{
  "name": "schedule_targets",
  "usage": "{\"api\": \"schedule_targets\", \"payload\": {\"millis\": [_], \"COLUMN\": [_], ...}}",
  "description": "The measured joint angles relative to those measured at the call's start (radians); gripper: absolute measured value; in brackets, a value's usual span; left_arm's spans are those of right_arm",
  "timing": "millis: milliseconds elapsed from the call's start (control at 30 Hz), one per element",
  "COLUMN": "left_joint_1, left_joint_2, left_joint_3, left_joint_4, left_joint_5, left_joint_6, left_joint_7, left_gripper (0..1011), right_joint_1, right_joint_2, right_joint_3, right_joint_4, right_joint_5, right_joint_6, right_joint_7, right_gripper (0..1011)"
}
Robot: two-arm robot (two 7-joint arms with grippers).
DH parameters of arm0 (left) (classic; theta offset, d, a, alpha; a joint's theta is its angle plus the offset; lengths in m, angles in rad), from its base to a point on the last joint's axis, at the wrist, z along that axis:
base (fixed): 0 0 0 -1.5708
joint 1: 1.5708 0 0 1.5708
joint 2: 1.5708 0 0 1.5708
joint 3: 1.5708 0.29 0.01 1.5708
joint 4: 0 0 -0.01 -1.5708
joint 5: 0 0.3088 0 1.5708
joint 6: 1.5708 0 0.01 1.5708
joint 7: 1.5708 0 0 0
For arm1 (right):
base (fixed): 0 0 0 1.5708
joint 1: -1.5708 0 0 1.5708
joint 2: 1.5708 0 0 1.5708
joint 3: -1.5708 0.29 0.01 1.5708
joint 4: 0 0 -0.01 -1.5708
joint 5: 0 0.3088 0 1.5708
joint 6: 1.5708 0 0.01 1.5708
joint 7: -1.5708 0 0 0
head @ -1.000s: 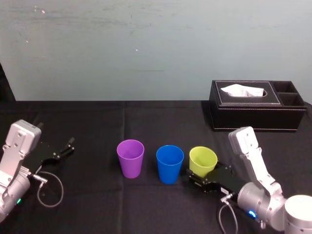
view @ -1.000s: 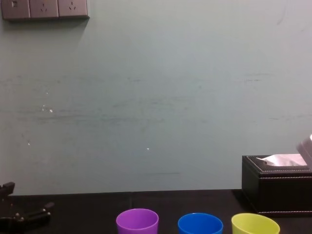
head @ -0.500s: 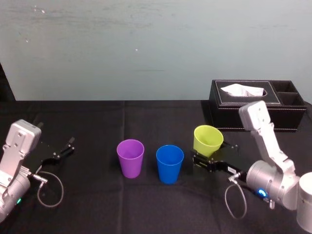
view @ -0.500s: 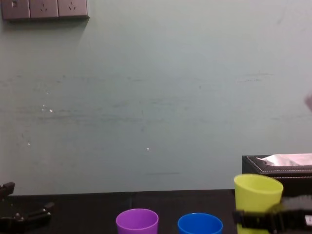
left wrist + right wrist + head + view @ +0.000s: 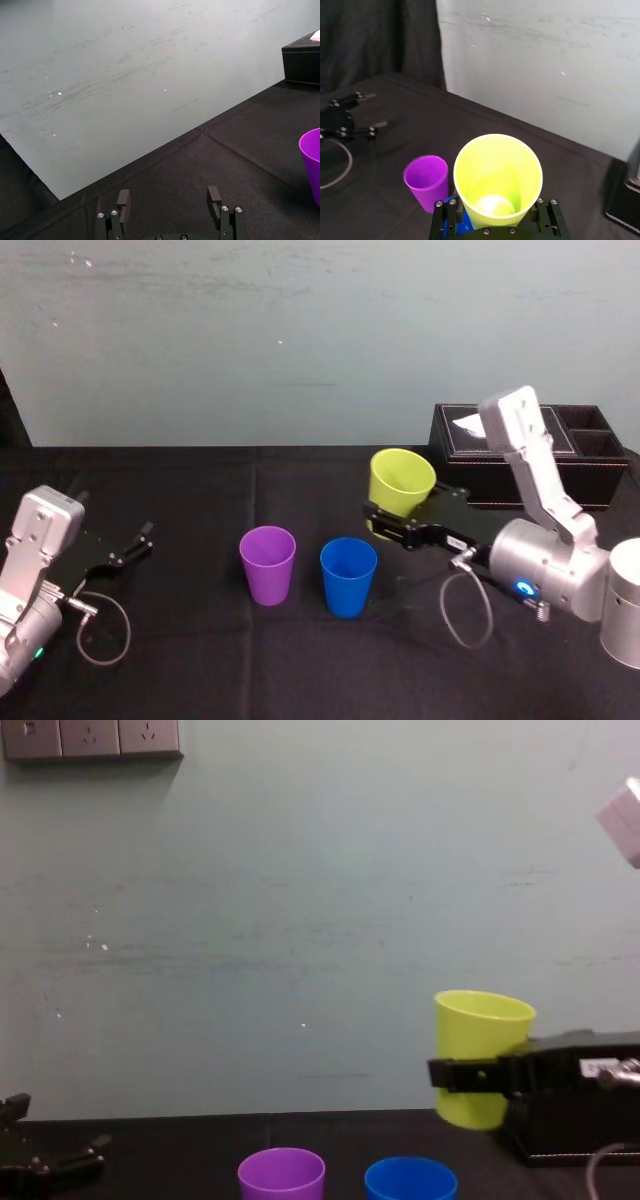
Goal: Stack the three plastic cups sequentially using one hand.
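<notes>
A table draped in black cloth stands against a pale grey-green wall; the chest view alone takes in a row of sockets high on that wall.

The right arm, silver-grey with a blue light on its joint, reaches in from the right and across toward the middle; behind it, at the table's far right, sits a black tissue box with white tissue in its slot.

The left arm rests at the table's left edge, well apart from the cups, with a thin cable looped beside it.

The right gripper has its black fingers clamped around the lower part of the yellow-green cup, which is mouth up and roughly upright. The head view places this cup behind and just right of the blue cup. The chest view shows what the head view does not: the cup hangs in the air, its base higher than the rims of the other two. The right wrist view looks straight down into it, with a sliver of blue under it.

The blue cup and the purple cup stand upright on the cloth, side by side and not touching, purple to the left.

The left gripper lies low over the cloth; the left wrist view shows its two fingers spread apart with nothing between them, and the purple cup's edge farther off.
</notes>
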Motion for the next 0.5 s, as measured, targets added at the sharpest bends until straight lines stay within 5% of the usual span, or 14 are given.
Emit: {"api": "schedule_targets", "payload": {"millis": [500], "left_joint_1": [0.000], "left_joint_2": [0.000], "left_joint_3": [0.000], "left_joint_4": [0.000], "left_joint_5": [0.000], "left_joint_6": [0.000], "left_joint_7": [0.000], "left_gripper": [1000], "right_joint_1": [0.109], "right_joint_2": [-0.063], "right_joint_3": [-0.128], "right_joint_4": [0.051], "right_joint_5": [-0.003], "right_joint_6": [0.016], "right_joint_7": [0.002], "right_gripper": [705]}}
